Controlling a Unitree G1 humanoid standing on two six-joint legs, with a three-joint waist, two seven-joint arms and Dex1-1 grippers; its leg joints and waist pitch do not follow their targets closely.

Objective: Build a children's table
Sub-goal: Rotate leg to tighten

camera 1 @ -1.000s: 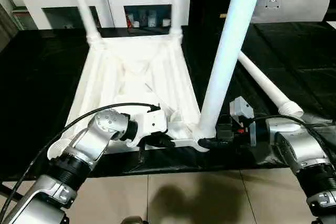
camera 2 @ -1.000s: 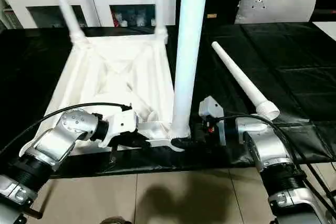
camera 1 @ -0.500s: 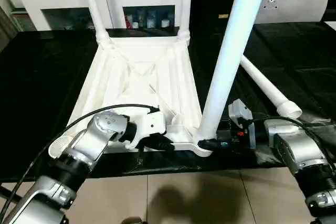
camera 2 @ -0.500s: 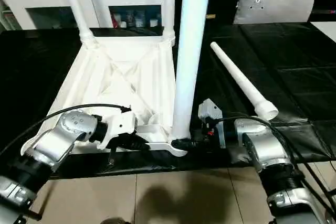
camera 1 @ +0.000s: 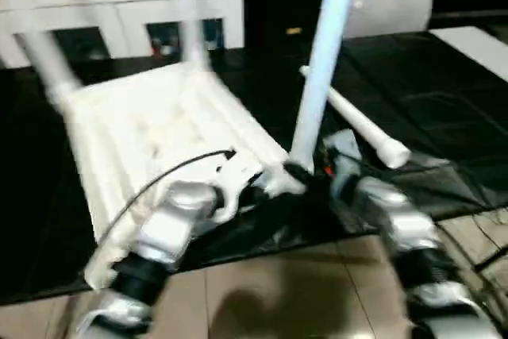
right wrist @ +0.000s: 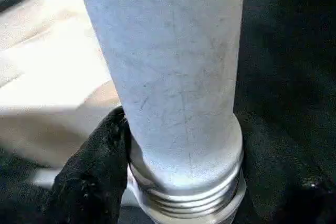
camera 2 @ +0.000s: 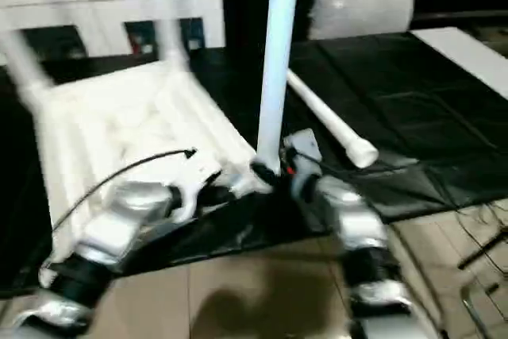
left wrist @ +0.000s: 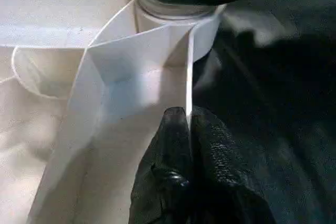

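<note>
Left gripper [left wrist: 186, 129]: closed on a thin upright rib at the near edge of the tabletop [camera 1: 151, 132], the two black fingers [left wrist: 168, 145] pressed flat against either side of it, just beside the corner socket [left wrist: 176, 17]
Right gripper [right wrist: 173, 182]: set around the base of the upright leg [camera 1: 321, 61], one black finger [right wrist: 94, 166] lying against its threaded collar, the other seen as a dark shape on the far side; the leg is gripped between them
Upright leg: seated in the near right corner socket, standing almost vertical
Tabletop: lying upside down on the black mat [camera 1: 444, 93], ribbed underside up, two more legs [camera 1: 186, 13] standing at its far corners
Loose leg [camera 1: 357, 121]: lying on the mat to the right of the tabletop, flared end toward the robot
Cabinet [camera 1: 119, 13]: white, behind the tabletop
Change from a second ago: the tabletop is seen turned, its near edge swung round to the right with both grippers kept on it; the head view has also shifted and blurred; the right fingers have been drawn in closer on the leg
Writing: none that can be read
</note>
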